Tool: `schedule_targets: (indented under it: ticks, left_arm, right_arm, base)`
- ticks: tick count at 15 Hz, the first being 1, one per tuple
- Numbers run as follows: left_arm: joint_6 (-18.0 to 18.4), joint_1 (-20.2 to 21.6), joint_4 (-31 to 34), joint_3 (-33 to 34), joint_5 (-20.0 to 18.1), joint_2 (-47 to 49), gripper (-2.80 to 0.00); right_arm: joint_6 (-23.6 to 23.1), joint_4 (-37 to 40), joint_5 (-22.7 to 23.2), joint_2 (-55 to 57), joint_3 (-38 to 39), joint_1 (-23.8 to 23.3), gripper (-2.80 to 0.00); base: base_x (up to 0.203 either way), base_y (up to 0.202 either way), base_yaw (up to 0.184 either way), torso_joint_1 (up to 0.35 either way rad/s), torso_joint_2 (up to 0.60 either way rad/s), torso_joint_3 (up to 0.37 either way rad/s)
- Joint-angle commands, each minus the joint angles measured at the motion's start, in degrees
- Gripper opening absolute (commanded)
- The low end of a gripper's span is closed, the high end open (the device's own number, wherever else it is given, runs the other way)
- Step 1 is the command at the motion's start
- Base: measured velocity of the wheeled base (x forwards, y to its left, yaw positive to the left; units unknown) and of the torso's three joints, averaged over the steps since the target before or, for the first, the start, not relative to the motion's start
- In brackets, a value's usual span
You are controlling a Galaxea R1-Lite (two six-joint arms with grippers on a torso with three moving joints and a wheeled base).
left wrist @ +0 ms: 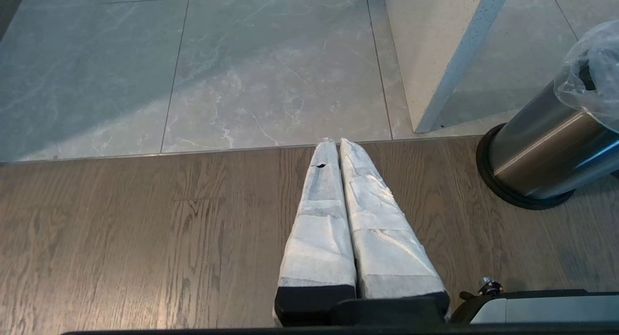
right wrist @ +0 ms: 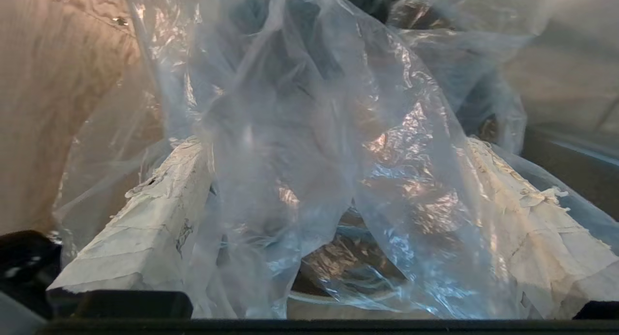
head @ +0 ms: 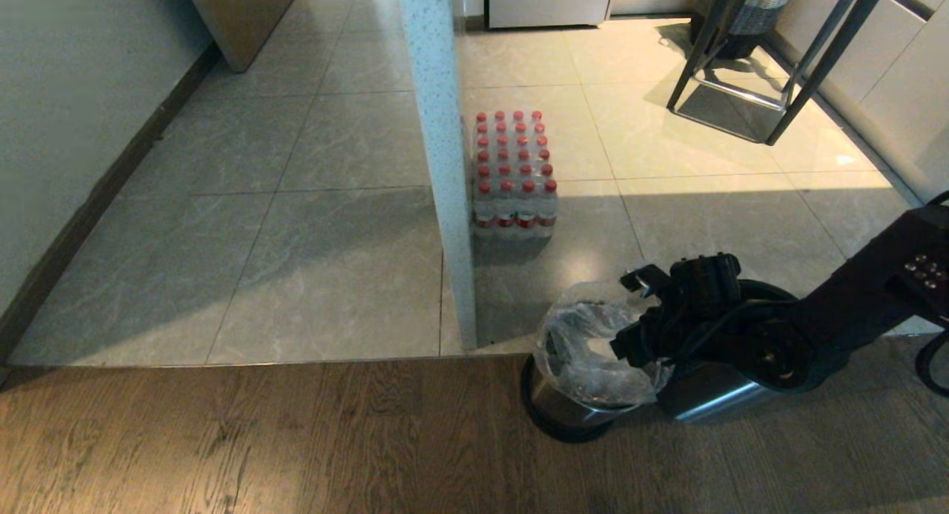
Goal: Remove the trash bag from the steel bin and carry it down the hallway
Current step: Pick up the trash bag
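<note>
Landmark: the steel bin [head: 571,414], standing upright on the wood floor [head: 222,440] just short of the tile edge, its long axis vertical and its mouth facing up.
Wall and baseboard: well to the left of the bin, along the hallway [head: 245,225] of grey marble-look tiles.
Left gripper [left wrist: 337,142]: parked high over the wood floor to the left of the bin; jaws pressed together, holding nothing.
White pillar [head: 443,165]: just beyond the bin, slightly to its left.
Bottle pack [head: 515,176]: red-capped, shrink-wrapped, on the tiles beyond the bin, touching or nearly touching the pillar's right side.
Trash bag [head: 586,351]: clear, crinkled, sitting in the bin with its open top bunched above the rim and spilling over the side.
Right gripper [head: 634,314]: at the bin's mouth, reaching in from the right; jaws spread wide, with loose bag film lying between them, not pinched.
Stool [head: 771,61]: dark metal legs far beyond the bin, to its right.
Head view only: pillar, bottles and stool together.
Right wrist view only: bag [right wrist: 309,132] folds draped across both taped fingers [right wrist: 145,219].
Head and left wrist views only: the bin's black base ring [left wrist: 512,192] on the wood.
</note>
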State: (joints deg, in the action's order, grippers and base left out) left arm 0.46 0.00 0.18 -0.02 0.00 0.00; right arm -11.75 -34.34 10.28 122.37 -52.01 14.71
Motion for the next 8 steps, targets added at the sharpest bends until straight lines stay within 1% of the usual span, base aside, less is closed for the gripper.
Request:
schedule_targets:
  ticks: [1, 3, 4, 5, 8]
  left_arm:
    - [-0.02, 0.0, -0.01, 0.02, 0.0, 0.0, -2.8]
    - [-0.02, 0.0, -0.01, 0.02, 0.0, 0.0, -2.8]
    - [-0.02, 0.0, -0.01, 0.02, 0.0, 0.0, -2.8]
    - [-0.02, 0.0, -0.01, 0.02, 0.0, 0.0, -2.8]
    - [-0.02, 0.0, -0.01, 0.02, 0.0, 0.0, -2.8]
  right_arm:
    - [0.06, 0.99, 0.22, 1.3, -0.38, 0.08, 0.0]
    - [0.28, 2.69, 0.41, 2.23, -1.14, 0.36, 0.0]
    - [0.99, 3.08, 1.56, 2.66, -1.56, 0.8, 0.0]
    - [2.66, 3.54, 2.77, 3.21, -2.25, 1.26, 0.0]
    - [6.18, 6.39, 3.18, 4.55, -4.24, 2.69, 0.0]
  base:
    - [0.0, 0.0, 0.0, 0.0, 0.0, 0.0]
    - [0.0, 0.0, 0.0, 0.0, 0.0, 0.0]
    - [0.0, 0.0, 0.0, 0.0, 0.0, 0.0]
    - [0.0, 0.0, 0.0, 0.0, 0.0, 0.0]
    - [0.0, 0.0, 0.0, 0.0, 0.0, 0.0]
